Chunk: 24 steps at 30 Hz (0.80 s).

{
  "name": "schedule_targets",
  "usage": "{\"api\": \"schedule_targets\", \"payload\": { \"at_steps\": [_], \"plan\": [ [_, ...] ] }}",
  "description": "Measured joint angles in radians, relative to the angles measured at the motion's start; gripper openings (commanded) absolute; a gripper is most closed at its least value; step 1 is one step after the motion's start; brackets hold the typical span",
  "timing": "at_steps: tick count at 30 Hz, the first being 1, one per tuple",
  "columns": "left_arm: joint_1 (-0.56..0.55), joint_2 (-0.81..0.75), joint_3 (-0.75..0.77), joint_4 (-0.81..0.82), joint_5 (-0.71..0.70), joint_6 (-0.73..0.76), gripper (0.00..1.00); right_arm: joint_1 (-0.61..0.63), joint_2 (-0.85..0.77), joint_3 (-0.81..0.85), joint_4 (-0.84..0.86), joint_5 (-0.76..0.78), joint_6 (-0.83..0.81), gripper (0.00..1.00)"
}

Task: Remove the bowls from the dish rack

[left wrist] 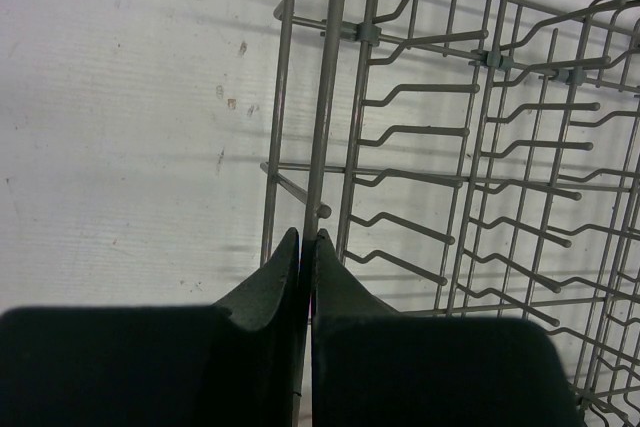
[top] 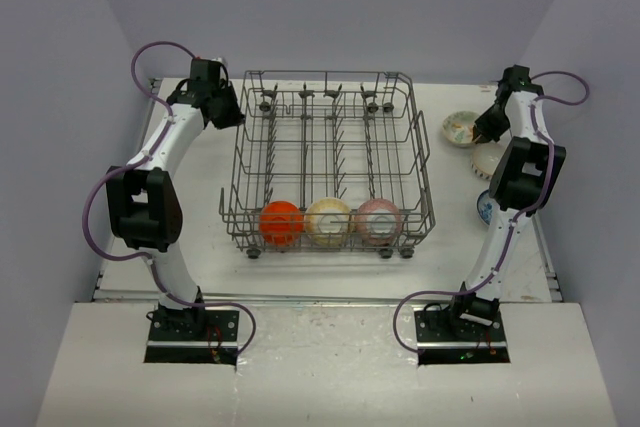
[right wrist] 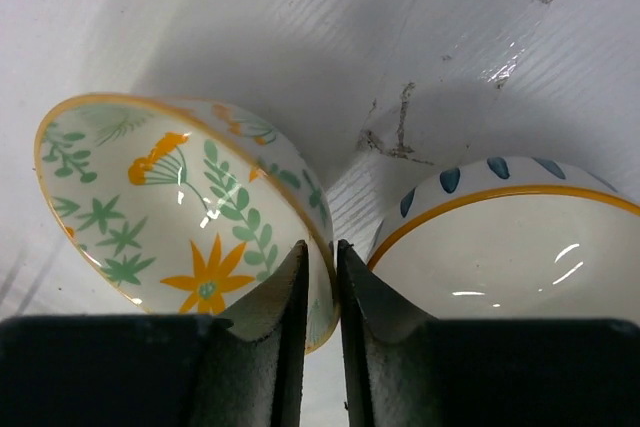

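Note:
The grey wire dish rack point(top: 237, 162) stands mid-table. An orange bowl point(top: 281, 223), a cream-yellow bowl point(top: 328, 221) and a pink bowl point(top: 378, 220) stand on edge in its near row. My left gripper point(top: 222, 112) is at the rack's far left corner, shut on a rim wire point(left wrist: 327, 107), which runs between its fingertips point(left wrist: 308, 237). My right gripper point(top: 487, 129) is opening at the rim of a whitish floral bowl point(right wrist: 150, 197), right of the rack point(top: 460, 128).
A whitish bowl with a yellow rim and blue marks point(right wrist: 510, 247) sits close beside the floral one point(top: 487, 159). A blue-and-white bowl point(top: 483, 207) lies nearer, partly hidden by the right arm. The white table ends just right of them.

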State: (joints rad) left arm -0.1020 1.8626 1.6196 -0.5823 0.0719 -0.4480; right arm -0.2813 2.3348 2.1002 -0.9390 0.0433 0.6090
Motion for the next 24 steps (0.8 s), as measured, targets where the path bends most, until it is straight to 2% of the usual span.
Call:
{"api": "schedule_targets", "payload": {
  "at_steps": [5,6,7,13,17,24],
  "plan": [
    [0.0,0.0,-0.001,0.0,0.0,0.0,0.0,0.0,0.0,0.0,0.005,0.0,-0.007,0.28],
    [0.0,0.0,-0.001,0.001,0.0,0.0,0.0,0.0,0.0,0.0,0.007,0.0,-0.008,0.35],
    [0.0,0.0,-0.002,0.002,0.001,0.0,0.0,0.0,0.0,0.0,0.01,-0.001,-0.006,0.37],
    [0.002,0.0,-0.002,0.004,0.003,0.0,0.0,0.001,0.0,0.0,0.027,0.0,-0.028,0.4],
    [0.002,0.0,-0.002,0.005,0.004,-0.001,0.0,0.001,-0.006,-0.001,0.034,0.005,-0.043,0.49],
    [0.002,0.0,-0.002,0.005,0.006,-0.005,0.09,0.007,-0.091,-0.063,0.048,0.018,-0.056,0.51]
  ]
}}
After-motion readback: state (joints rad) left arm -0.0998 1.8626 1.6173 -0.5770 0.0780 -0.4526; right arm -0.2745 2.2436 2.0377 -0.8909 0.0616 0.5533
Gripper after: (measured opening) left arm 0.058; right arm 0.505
